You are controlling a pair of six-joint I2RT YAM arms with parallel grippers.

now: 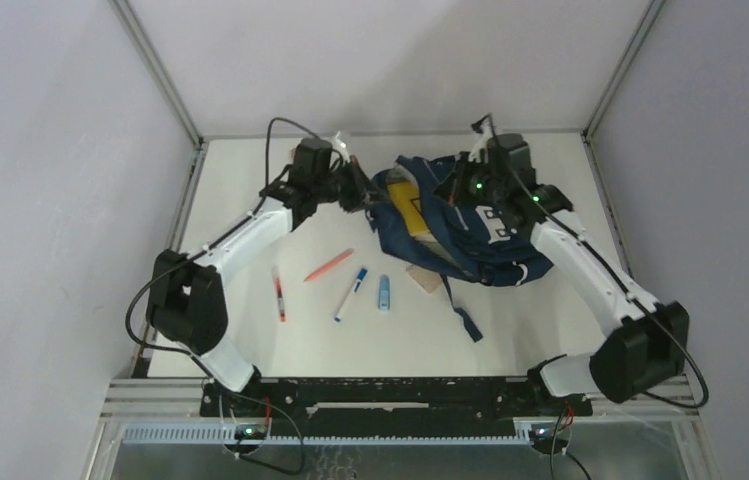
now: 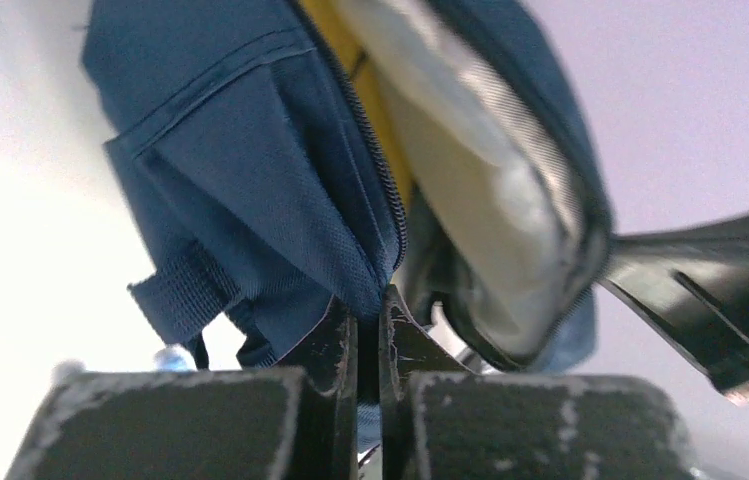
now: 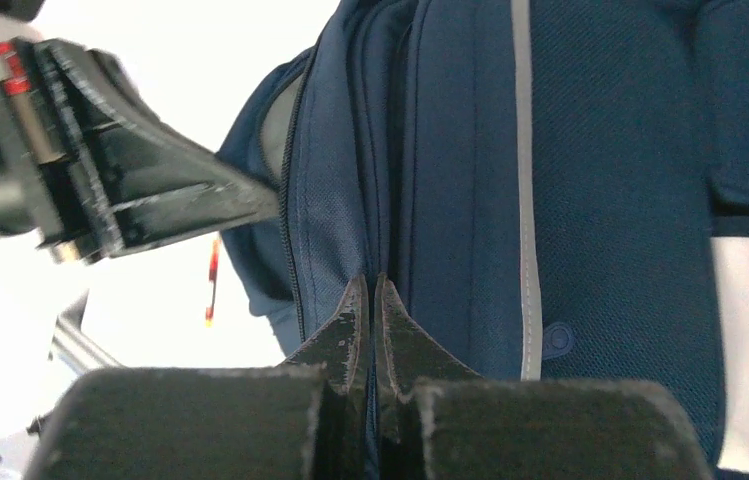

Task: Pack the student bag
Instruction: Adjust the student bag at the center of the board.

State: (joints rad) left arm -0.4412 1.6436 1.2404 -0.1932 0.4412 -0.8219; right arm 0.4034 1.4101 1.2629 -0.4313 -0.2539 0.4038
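The large navy-blue fabric backpack (image 1: 470, 250) lies at the far middle of the white desk (image 1: 240, 180). The left pincer (image 2: 370, 305) and right pincer (image 3: 370, 290) each clench its zipper-edge fabric. Best to pull apart evenly, so the mouth gapes wide without the cloth slipping.

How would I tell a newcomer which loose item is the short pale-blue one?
Find the navy bag at the far middle of the table. Nearer the arms and to its left, the pale-blue tube lies between the blue-and-white marker and the tan block. It is shorter than the marker and the only all pale-blue item.
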